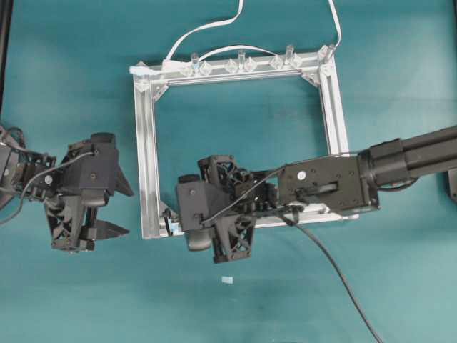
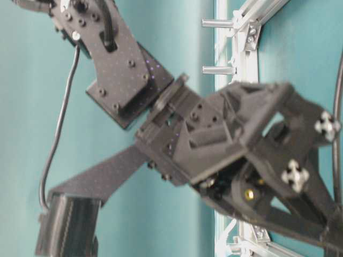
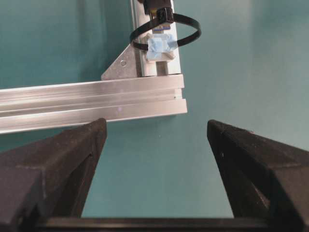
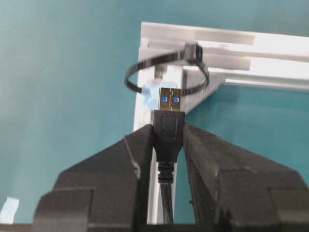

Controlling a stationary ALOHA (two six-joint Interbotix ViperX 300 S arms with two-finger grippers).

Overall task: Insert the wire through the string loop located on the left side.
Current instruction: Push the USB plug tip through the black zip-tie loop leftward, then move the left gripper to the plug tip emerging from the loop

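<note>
Clamped between the two black fingers of the right gripper (image 4: pixel 169 137) is the dark rectangular plug of one long thin black round wire (image 4: pixel 168 133), its metallic tip with two small blue marks pointing forward. That tip sits just short of the one thin dark string loop (image 4: pixel 145 65), which stands on a pale blue base at the near-left corner of the square silver aluminium frame (image 4: pixel 231 41). From the right wrist view the tip appears level with the loop's opening, though whether it has entered the ring is hard to tell. Behind the plug, the wire runs back between the fingers and, seen from overhead, trails off across the teal table (image 1: pixel 71 300) toward the lower right edge.

Well apart to the left, the left gripper (image 1: pixel 111 211) hangs with its two black fingers spread wide and nothing between them. Its wrist camera looks past them at the same frame corner, where the string loop (image 3: pixel 186 36) rises on its blue base beside a triangular corner bracket.

Along the frame's far rail stand four short silver metal pegs (image 1: pixel 241 64), with one white flat cable (image 1: pixel 207 28) running by them. One small pale scrap (image 1: pixel 227 279) lies on the table below the right gripper (image 1: pixel 175 214).
</note>
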